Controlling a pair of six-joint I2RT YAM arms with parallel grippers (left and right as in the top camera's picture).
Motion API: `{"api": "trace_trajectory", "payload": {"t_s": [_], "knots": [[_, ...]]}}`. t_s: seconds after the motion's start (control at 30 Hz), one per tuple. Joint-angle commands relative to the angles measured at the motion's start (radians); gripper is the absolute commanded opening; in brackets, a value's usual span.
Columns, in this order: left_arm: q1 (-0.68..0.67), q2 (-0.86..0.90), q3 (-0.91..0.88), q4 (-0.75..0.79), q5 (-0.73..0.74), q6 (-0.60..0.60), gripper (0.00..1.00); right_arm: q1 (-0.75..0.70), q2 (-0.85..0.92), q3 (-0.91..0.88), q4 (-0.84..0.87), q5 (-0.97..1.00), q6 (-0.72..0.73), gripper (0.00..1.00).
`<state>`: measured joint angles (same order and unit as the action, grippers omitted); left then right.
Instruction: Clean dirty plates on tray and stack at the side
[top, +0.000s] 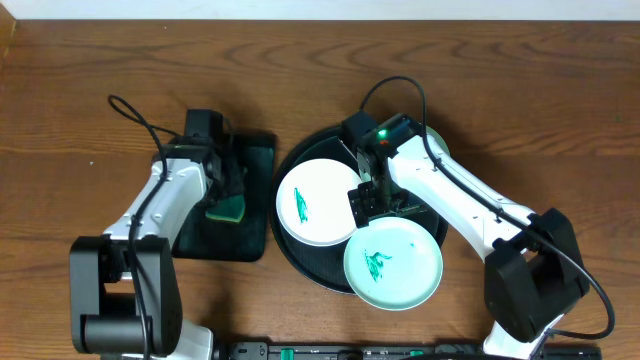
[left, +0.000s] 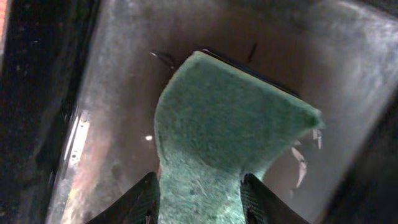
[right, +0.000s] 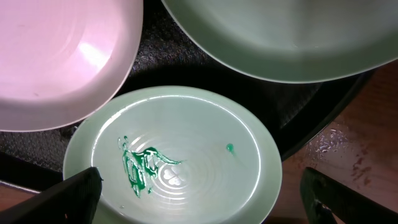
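The wooden worktop carries the round black tray, which holds all three plates. A smaller rectangular tray sits just to its left. The white plate lies on the round tray's left side, nearer the left arm. A smeared mint plate sits at the near rim. The second mint plate is cut off, so no mark on it can be made out. The right gripper hangs directly above the smeared mint plate, jaws spread wide and empty. Well apart from the plates, the left gripper has its jaws clamped on a green sponge over the rectangular tray. The green smear lies left of centre between the right jaws.
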<state>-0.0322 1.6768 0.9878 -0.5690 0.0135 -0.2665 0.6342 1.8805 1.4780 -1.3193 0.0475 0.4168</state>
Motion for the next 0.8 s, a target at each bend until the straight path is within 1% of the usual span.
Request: {"api": "trace_trajectory", "payload": {"t_s": [0.0,0.1,0.2,0.77], "knots": [[0.002,0.016,-0.019,0.006,0.006,0.019,0.44,0.009,-0.004,0.0,-0.001,-0.001,-0.002,0.99],[0.002,0.016,-0.019,0.006,0.012,0.024,0.44,0.009,-0.004,0.0,-0.001,-0.001,-0.002,0.99],[0.002,0.016,-0.019,0.011,0.075,0.056,0.44,0.009,-0.004,0.0,0.002,-0.006,-0.002,0.99],[0.002,0.068,-0.019,0.037,0.073,0.055,0.43,0.009,-0.004,0.0,-0.002,-0.023,-0.002,0.99]]}}
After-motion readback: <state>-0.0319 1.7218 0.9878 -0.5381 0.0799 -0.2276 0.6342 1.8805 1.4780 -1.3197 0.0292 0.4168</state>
